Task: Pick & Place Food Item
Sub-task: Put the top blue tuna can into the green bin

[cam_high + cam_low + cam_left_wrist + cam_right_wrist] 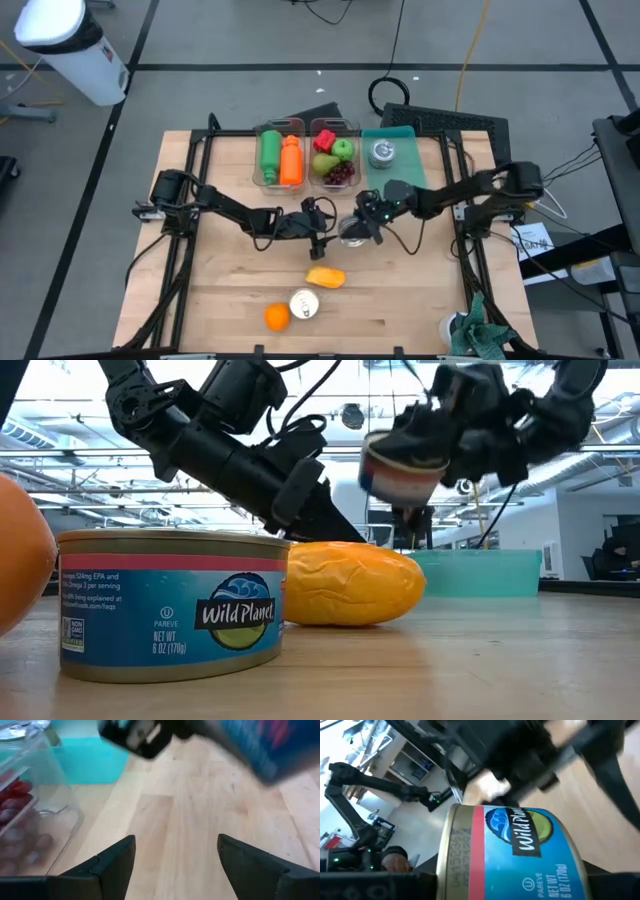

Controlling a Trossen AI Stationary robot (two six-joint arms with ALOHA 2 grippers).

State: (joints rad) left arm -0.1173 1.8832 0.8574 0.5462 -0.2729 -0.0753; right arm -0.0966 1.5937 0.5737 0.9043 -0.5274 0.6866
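My right gripper [360, 228] is shut on a blue-labelled tuna can [400, 472] above the table's middle; the can fills the right wrist view [520, 850]. My left gripper [322, 238] is open and empty just left of it, fingers spread over bare wood [175, 855], with the held can [270, 745] ahead. A second tuna can [304, 304], an orange [277, 317] and a yellow mango-like item [325, 277] rest on the table nearer the front edge. My right gripper holds the tuna can pinched between its two fingers, coming from the table's right side and slanting down. The can's labelled side wall [530, 840] faces the wrist camera and hides the fingertips. The can is lifted clear of the table and tilted [400, 472].
At the far edge stand two clear bins: one with a green and an orange bottle [280, 155], one with fruit [335, 155]. Beside them lies a teal tray [400, 140] holding another can [381, 152]. The bin wall [35, 810] is close to my left gripper.
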